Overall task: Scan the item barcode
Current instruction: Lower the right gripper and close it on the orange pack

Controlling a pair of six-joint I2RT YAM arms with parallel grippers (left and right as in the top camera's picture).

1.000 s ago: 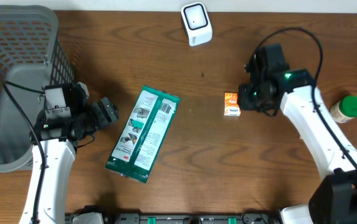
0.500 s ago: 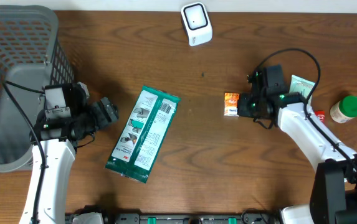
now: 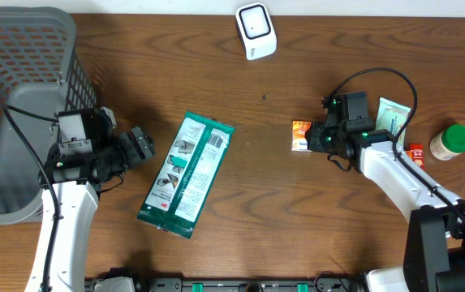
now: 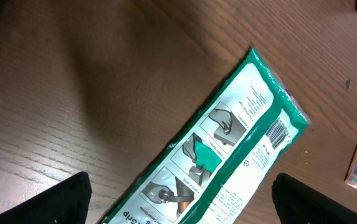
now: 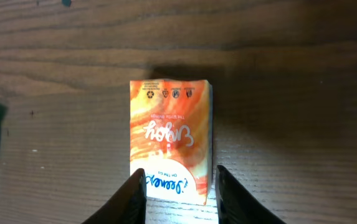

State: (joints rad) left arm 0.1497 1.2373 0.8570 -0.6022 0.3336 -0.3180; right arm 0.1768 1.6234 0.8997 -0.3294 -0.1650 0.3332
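A small orange packet lies flat on the wooden table. My right gripper sits at its right end. In the right wrist view the gripper is open, its left finger over the packet's near end and its right finger just past the edge with a thin gap on the right side. A long green and white package lies left of centre, its barcode facing up. My left gripper hovers at its left, open wide and holding nothing. The white scanner stands at the table's back edge.
A grey mesh basket fills the back left corner. To the right of my right arm lie a teal packet, a small red item and a green-capped bottle.
My right arm has moved down, bringing its fingers to the orange packet's end and uncovering the teal packet. The left arm and the green package have stayed still.
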